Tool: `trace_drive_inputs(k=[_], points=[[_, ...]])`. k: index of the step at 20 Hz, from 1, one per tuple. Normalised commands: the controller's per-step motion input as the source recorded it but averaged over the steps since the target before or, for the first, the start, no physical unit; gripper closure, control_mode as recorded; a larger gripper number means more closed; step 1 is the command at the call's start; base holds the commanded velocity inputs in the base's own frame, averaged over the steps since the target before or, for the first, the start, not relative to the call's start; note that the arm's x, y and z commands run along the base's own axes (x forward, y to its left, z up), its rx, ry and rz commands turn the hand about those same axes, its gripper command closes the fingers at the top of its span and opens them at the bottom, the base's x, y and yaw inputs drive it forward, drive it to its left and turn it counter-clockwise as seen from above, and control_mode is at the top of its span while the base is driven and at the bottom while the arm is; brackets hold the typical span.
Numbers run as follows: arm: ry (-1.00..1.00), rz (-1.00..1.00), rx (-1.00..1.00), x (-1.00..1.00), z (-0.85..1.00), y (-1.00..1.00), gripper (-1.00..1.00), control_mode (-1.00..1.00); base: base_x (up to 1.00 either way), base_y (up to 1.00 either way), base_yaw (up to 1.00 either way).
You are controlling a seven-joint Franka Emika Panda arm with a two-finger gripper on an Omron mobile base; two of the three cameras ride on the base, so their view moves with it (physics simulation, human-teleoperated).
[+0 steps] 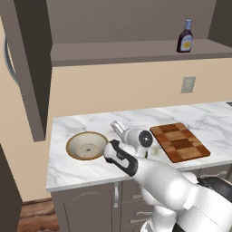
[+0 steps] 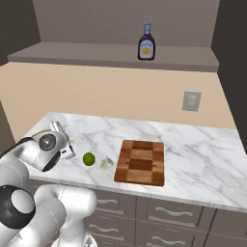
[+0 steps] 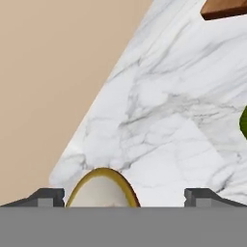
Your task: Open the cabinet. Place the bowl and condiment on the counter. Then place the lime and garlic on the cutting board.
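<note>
A: Bowl [image 1: 86, 146] is down on the table [image 1: 90, 124], near its left end, w/ the claw [image 3: 124, 195] just above it, jaws spread wide, gripping nothing. Looks like a fresh drop-off.

B: Makes sense. Condiment [image 2: 146, 42]?

A: Upright on the cabinet [image 1: 136, 50] shelf, doors open, so prob next to fetch.

B: Lime [image 2: 89, 158], garlic [image 2: 106, 163]?

A: On the table by its front edge, side by side, just left of the board [image 2: 141, 162]. Board's bare, waiting for both.
</note>
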Motion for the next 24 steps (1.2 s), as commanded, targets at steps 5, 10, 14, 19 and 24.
trace_drive_inputs(k=[5, 10, 14, 19, 24], points=[[0.23, 0.0, -0.27, 0.11, 1.0, 0.0, -1.0, -1.0, 0.0, 0.0, 0.0], [0.2, 0.01, -0.25, 0.02, 1.0, 0.0, -1.0, -1.0, 0.0, 0.0, 0.0], [0.27, 0.0, -0.2, 0.0, 0.69, -0.01, -1.0, -1.0, 0.0, 0.0, 0.0], [0.18, 0.0, -0.17, -0.16, 0.44, -0.12, -1.0, -1.0, 0.0, 0.0, 0.0], [0.06, 0.03, -0.14, -0.23, 0.14, -0.11, -1.0, -1.0, 0.0, 0.0, 0.0]])
